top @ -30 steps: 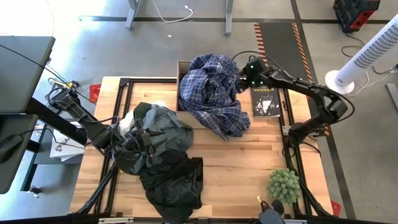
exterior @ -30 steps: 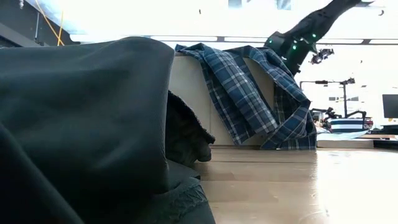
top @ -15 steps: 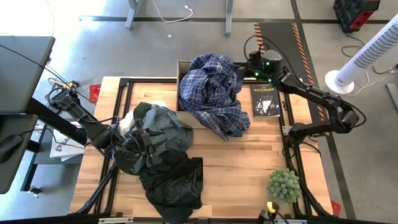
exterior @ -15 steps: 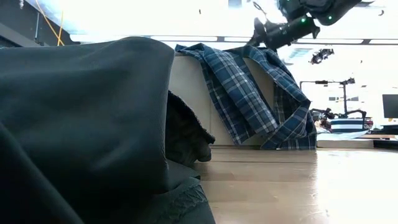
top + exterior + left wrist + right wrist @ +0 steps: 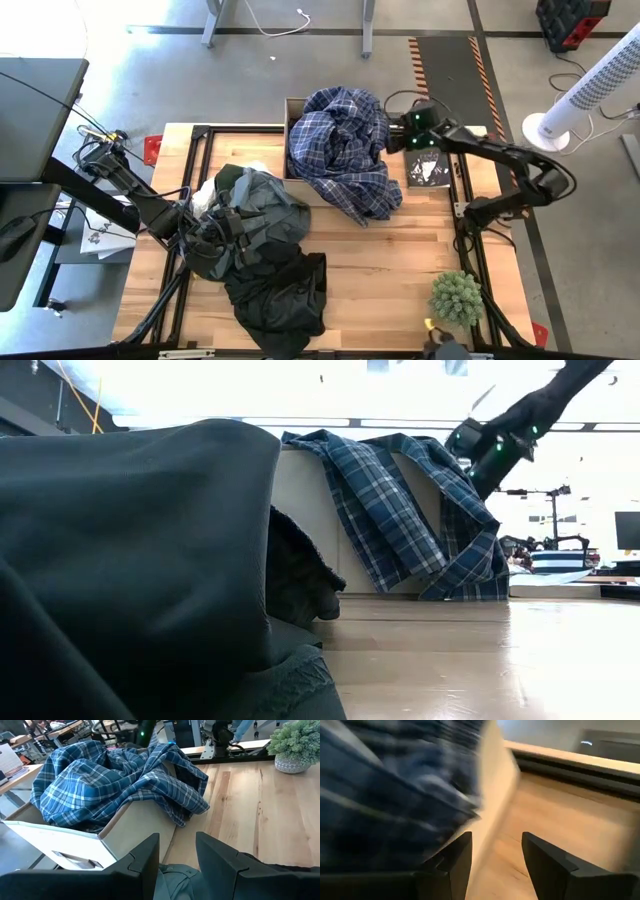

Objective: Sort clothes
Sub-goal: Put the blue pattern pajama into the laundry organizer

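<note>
Robotics lab: bare grey concrete floor (image 5: 150,75), yellow-black hazard-striped floor mat (image 5: 445,60), white tower fan (image 5: 590,85), black metal-framed wooden workbench (image 5: 400,260).

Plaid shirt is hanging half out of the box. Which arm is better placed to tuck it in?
Probably the right. The right gripper, open and empty, hovers beside the plaid shirt at the box. The left gripper sits over the grey-green garment.

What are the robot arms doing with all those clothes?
They are sorting clothes. The plaid shirt lies heaped in the cardboard box, spilling over its side. The right gripper hovers open beside it, holding nothing. The left gripper hovers part open above the pile of dark clothes on the table.
</note>
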Motion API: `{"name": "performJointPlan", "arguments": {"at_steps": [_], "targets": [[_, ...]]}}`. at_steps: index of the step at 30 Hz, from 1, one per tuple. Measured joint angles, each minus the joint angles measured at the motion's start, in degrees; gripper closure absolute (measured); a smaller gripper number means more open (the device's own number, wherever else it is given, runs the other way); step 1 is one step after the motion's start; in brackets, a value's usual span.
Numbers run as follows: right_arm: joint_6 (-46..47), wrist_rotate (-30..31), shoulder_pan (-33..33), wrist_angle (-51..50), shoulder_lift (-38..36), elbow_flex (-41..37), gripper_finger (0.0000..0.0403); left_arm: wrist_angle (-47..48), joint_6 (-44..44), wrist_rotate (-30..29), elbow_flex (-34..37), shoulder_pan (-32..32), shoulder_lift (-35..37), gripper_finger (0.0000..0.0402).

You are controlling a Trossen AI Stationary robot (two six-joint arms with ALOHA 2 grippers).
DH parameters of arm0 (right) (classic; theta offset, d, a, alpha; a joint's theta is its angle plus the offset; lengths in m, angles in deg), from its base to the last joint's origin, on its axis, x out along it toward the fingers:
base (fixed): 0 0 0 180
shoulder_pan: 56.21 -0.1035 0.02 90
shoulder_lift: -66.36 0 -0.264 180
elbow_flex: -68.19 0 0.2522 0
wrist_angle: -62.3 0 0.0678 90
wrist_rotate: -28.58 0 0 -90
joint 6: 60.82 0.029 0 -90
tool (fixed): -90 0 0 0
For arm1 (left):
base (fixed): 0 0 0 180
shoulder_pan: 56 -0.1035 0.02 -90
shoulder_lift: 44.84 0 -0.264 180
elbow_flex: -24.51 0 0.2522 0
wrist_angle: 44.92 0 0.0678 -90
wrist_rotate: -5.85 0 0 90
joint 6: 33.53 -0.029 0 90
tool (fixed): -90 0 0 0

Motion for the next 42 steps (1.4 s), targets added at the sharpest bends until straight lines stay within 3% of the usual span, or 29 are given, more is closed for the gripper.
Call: {"name": "performJointPlan", "arguments": {"at_steps": [7, 11, 14, 20, 30, 42], "targets": [[14.93, -6.04, 0.01, 29.42, -2.45, -5.77, 0.0234, -0.02, -0.02, 0.02, 0.00, 0.00, 0.00, 0.0278], [20.57, -9.69, -1.68, 38.72, -2.82, -5.77, 0.0234, -0.04, 0.00, 0.02, 0.00, 0.00, 0.00, 0.0278], [21.11, -8.92, -4.36, 39.77, -2.82, -5.76, 0.0234, -0.07, -0.02, -0.02, 0.00, 0.00, 0.00, 0.0278], [11.90, 0.25, -11.45, 26.53, -2.15, 1.08, 0.0234, -0.13, -0.59, -0.30, 0.00, -0.08, 0.00, 0.0278], [-6.74, 18.50, -20.04, -8.41, 8.20, 29.13, 0.0234, -0.12, -0.59, -0.44, 0.00, -1.67, 0.00, 0.0278], [-15.31, 17.67, -31.84, -21.17, 30.60, 47.59, 0.0234, -0.11, -0.58, 0.44, 0.00, -1.66, 0.00, 0.0278]]}}
